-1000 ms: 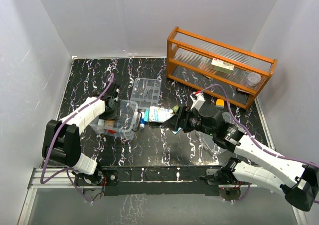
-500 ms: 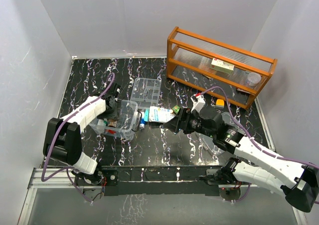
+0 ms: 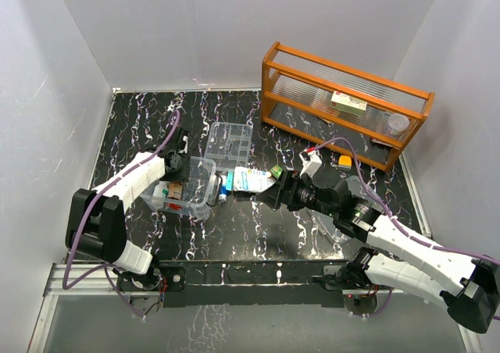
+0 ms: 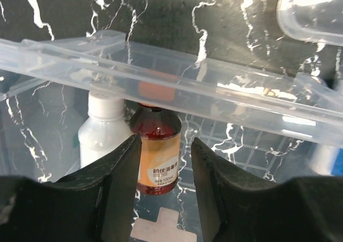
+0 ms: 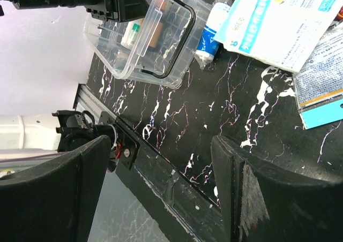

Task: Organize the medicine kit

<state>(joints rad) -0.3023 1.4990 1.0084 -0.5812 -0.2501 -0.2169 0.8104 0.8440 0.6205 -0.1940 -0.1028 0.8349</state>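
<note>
Kit box point(image 3: 209, 189) — thin clear plastic, light, slick, likely flexible. Best hold: the rim point(image 4: 214, 81) just ahead of the left gripper point(image 4: 166, 140), half open and empty. Right gripper point(image 5: 161, 145) — wide apart, empty.

The rim of the medicine kit point(image 4: 214, 78) blurs the cap of the brown bottle point(image 4: 158, 161), whose label is too small to read, and the left tool point(image 4: 163, 145) hides the base of the white bottle point(image 4: 104, 129) at its 9 o'clock.

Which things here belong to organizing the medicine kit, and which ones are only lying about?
For the job: clear box, divided tray, brown bottle, white bottle, white packet.
Lying about: orange rack, small box on it.
</note>
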